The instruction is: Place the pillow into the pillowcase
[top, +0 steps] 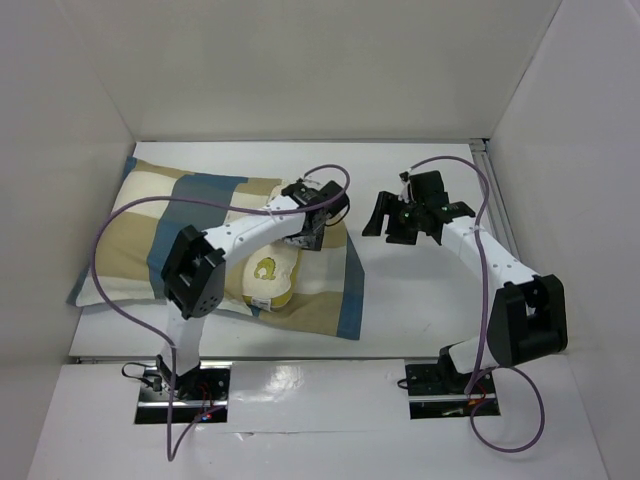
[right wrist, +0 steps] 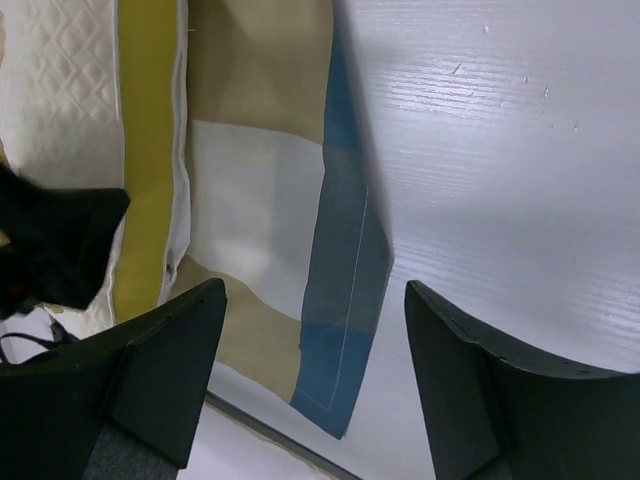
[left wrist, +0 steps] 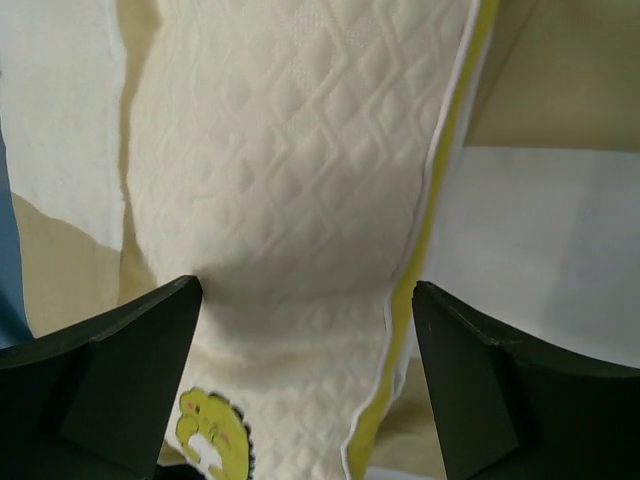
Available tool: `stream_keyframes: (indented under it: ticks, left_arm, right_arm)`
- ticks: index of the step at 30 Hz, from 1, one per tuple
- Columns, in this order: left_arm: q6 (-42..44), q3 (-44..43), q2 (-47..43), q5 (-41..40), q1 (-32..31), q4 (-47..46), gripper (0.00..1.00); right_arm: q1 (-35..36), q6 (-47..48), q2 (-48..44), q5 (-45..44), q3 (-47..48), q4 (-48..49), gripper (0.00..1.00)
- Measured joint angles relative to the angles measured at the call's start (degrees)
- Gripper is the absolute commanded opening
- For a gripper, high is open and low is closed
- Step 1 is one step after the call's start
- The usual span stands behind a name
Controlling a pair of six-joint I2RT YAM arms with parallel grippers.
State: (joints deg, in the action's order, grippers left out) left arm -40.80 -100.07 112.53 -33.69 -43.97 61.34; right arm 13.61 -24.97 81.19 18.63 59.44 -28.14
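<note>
On the left half of the table, I am watching the pillowcase lying plump and rumpled, its checked blocks running back toward the far left corner. Toward the middle, the pillow is showing its cream quilted end at the sack's right-hand opening, resting on the lower layer of checked cloth, with the yellow emblem and the olive-yellow piping facing up. Over that exposed end my left gripper is hanging with its fingers spread wide, one on either side of the quilted surface and pinching nothing. Further right, my right gripper is hovering over bare tabletop just beside the pillowcase's blue edge, apart from the cloth, and its fingers are likewise standing spread and gripping nothing.
</note>
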Motion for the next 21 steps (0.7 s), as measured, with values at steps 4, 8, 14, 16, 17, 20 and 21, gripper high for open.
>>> stream_keyframes:
  ticks: [4, 8, 14, 16, 17, 20, 21]
  left_arm:
    - [-0.2, 0.0, 5.9, -3.0, 0.3, 0.3, 0.68]
    - [-0.2, -4.1, 12.0, -4.9, 1.2, 4.4, 0.0]
    - [3.4, -8.2, 4.5, 7.5, 7.1, 5.2, 0.0]
    - [5.6, -7.8, -1.9, 15.0, 11.6, 2.9, 0.0]
    - [6.4, -7.3, -5.4, 18.8, 14.0, 1.9, 0.0]
    - [8.8, -7.3, -14.4, 27.4, 21.5, 0.0, 0.0]
    - [9.4, -7.3, -16.7, 29.6, 23.4, -0.5, 0.0]
  right_arm:
    - [0.0, 0.2, 0.0, 0.3, 0.0, 0.1, 0.79]
    - [0.0, 0.4, 0.1, 1.1, 0.0, 0.3, 0.75]
    - [4.5, -1.2, 2.8, 1.7, 1.3, 3.2, 0.7]
    - [7.4, -2.2, 4.3, 1.8, 2.1, 5.1, 0.69]
    - [9.2, -3.0, 5.3, 1.7, 2.8, 6.5, 0.69]
    - [13.3, -5.9, 7.4, 1.8, 3.9, 12.1, 0.69]
    - [14.5, -7.1, 8.0, 1.8, 4.0, 14.5, 0.69]
